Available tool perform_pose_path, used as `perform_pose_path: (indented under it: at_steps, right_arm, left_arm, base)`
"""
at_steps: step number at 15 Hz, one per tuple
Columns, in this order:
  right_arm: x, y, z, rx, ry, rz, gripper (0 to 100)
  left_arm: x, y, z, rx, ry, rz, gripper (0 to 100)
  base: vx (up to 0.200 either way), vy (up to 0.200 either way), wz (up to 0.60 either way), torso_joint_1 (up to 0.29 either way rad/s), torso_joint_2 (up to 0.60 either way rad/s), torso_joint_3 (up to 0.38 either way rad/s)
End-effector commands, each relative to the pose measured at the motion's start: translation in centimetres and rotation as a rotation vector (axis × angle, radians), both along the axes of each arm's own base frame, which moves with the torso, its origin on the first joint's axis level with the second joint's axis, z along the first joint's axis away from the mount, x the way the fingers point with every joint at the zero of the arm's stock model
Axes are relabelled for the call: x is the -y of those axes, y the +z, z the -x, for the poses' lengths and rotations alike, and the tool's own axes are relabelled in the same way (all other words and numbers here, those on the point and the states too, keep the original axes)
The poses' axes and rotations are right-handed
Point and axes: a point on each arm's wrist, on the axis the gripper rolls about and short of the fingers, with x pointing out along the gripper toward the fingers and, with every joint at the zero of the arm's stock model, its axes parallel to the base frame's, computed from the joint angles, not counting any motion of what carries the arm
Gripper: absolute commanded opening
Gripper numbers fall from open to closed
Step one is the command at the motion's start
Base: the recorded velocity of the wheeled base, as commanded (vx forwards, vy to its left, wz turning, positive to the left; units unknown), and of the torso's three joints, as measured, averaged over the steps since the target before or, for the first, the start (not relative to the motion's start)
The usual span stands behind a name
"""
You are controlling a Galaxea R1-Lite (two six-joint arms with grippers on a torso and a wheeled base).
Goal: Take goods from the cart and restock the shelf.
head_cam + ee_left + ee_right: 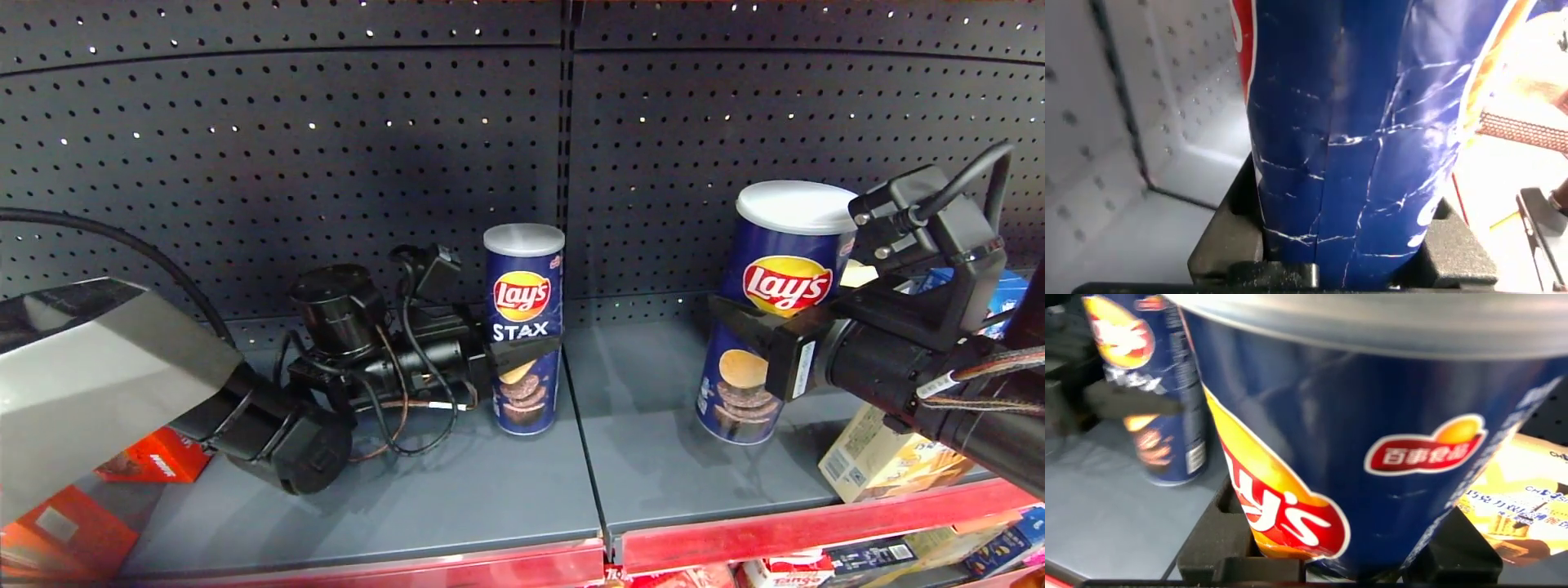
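Where the grey shelf (457, 498) spans the frame's lower half: tilted chip can (785, 245), right of centre, pinched by the right pincer (759, 335); upright chip can (523, 298), centre, standing on the shelf, pinched by the left pincer (526, 355); yellow box (882, 461), lower right; orange box (155, 457), lower left.

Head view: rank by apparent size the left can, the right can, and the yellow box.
1. Right can: looks largest, but it is likely nearer the camera.
2. Left can.
3. Yellow box: partly hidden, so its rank is unsure.
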Motion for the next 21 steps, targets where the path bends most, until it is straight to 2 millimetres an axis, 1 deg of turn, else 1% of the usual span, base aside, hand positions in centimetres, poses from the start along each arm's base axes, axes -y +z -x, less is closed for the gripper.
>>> perform_pose_path:
  at_steps: [1, 2, 5, 6, 11, 12, 15, 20, 21]
  right_arm:
    - [0.0, 0.0, 0.0, 0.0, 0.002, 0.001, 0]
    - [0.0, 0.0, 0.0, 0.0, 0.003, 0.001, 0]
    - [0.0, 0.0, 0.1, 0.002, 0.002, 0.0, 0]
    - [0.0, 0.0, 0.1, 0.002, 0.002, 0.0, 0]
    - [0.2, 0.0, 0.2, 0.002, 0.0, 0.0, 0]
    - [0.2, -0.1, 0.2, 0.0, 0.0, 0.001, 0]
    - [0.3, 0.1, 0.4, 0.005, 0.0, -0.003, 0]
    - [0.3, 0.1, 0.4, 0.005, 0.0, -0.003, 0]
    - [0.3, 0.1, 0.4, 0.006, 0.0, -0.004, 0]
  left_arm:
    - [-0.4, 0.4, 2.3, 0.0, 0.033, 0.006, 0]
    - [-0.2, -0.2, 3.2, -0.016, 0.051, 0.003, 0]
    - [-0.2, -0.4, 3.8, -0.003, 0.069, 0.013, 0]
    - [-0.1, -0.4, 4.6, -0.013, 0.083, 0.012, 0]
    - [0.0, -0.5, 6.4, -0.039, 0.092, 0.0, 0]
    - [0.4, -0.7, 7.0, -0.049, 0.1, -0.003, 0]
    - [0.7, -0.7, 7.6, -0.044, 0.104, 0.002, 0]
    - [0.5, -1.6, 8.5, -0.064, 0.097, -0.012, 0]
    - [0.5, -1.5, 8.5, -0.053, 0.095, -0.005, 0]
  base:
    - [0.0, 0.0, 0.0, 0.0, 0.0, 0.0]
    - [0.0, 0.0, 0.0, 0.0, 0.0, 0.0]
    - [0.0, 0.0, 0.0, 0.0, 0.0, 0.0]
    - [0.0, 0.0, 0.0, 0.0, 0.0, 0.0]
    - [0.0, 0.0, 0.0, 0.0, 0.0, 0.0]
    - [0.0, 0.0, 0.0, 0.0, 0.0, 0.0]
    - [0.0, 0.0, 0.0, 0.0, 0.0, 0.0]
    - [0.0, 0.0, 0.0, 0.0, 0.0, 0.0]
    - [0.0, 0.0, 0.0, 0.0, 0.0, 0.0]
